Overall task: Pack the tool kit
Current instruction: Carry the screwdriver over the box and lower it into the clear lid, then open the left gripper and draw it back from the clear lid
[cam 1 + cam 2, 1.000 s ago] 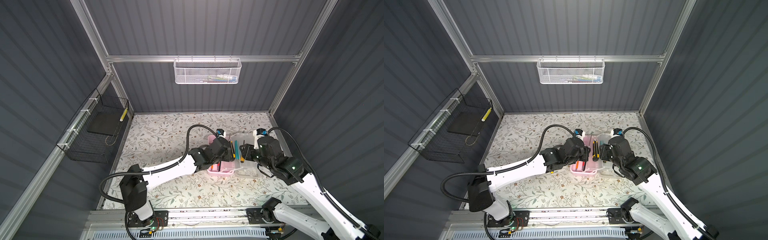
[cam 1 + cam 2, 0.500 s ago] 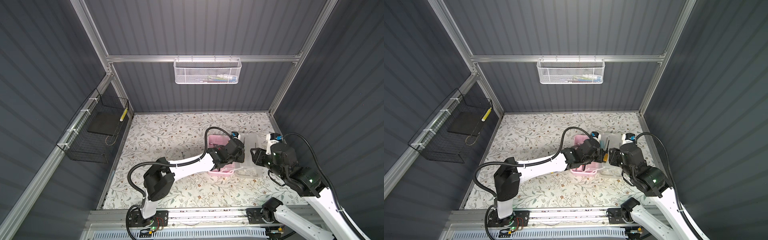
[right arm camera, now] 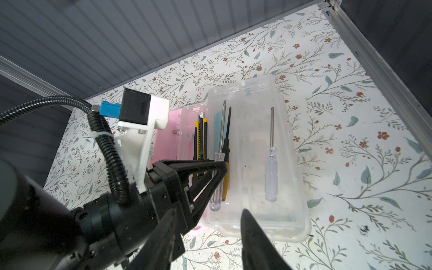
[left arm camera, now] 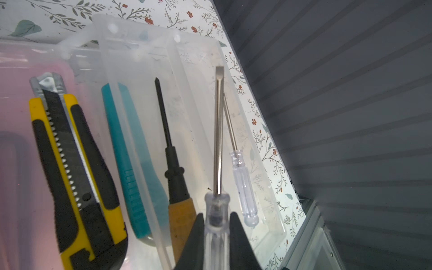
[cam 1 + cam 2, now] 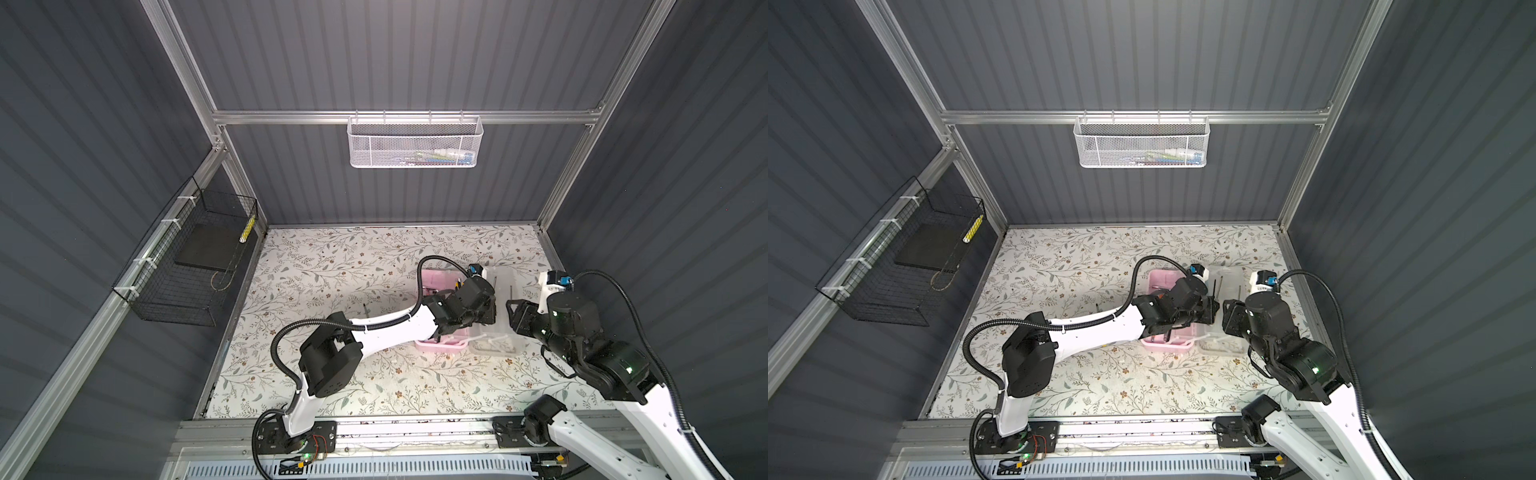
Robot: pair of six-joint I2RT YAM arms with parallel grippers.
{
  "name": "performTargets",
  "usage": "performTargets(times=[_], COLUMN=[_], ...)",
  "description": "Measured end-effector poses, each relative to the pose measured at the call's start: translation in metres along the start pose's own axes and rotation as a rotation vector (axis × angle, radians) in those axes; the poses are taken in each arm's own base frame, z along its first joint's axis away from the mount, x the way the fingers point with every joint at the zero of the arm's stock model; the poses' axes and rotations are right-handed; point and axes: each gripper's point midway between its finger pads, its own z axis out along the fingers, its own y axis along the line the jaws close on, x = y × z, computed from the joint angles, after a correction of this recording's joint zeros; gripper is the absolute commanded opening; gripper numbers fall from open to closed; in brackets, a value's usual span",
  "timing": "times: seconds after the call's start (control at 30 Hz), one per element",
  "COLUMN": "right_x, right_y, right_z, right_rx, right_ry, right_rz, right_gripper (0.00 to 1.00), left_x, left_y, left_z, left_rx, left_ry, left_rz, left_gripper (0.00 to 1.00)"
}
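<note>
I've swung my left gripper [image 4: 216,221], clamped on the clear-handled flat screwdriver [image 4: 219,140], off the pink plastic case [image 5: 432,276] to over its flopped-open frosted clear lid [image 3: 247,140]. My right gripper [image 3: 208,212] has backed away beyond the lid, half-spread and empty. I reckon placing comes next.

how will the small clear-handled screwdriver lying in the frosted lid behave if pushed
The small clear-handled screwdriver looks stiff and light: thin metal shaft, slim plastic handle. Its rounded handle on the smooth frosted clear lid would probably roll or slide sideways.
</note>
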Motion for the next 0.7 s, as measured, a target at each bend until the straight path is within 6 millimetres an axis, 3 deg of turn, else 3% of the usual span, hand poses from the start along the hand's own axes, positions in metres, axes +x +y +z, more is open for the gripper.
performTargets(times=[0.57,0.7], right_x=[0.004,0.007], right_y=[-0.005,-0.007], right_z=[-0.002,-0.003], right_rx=[0.004,0.004], right_ry=[0.005,0.006], right_rz=[-0.005,-0.005], right_gripper=[0.49,0.51], left_x=[0.009,0.007], left_y=[0.004,0.003], left_z=[0.025,0.025], left_rx=[-0.006,-0.002], left_ry=[0.019,0.015], left_rz=[-0.106,-0.110], left_gripper=[0.00,0.20])
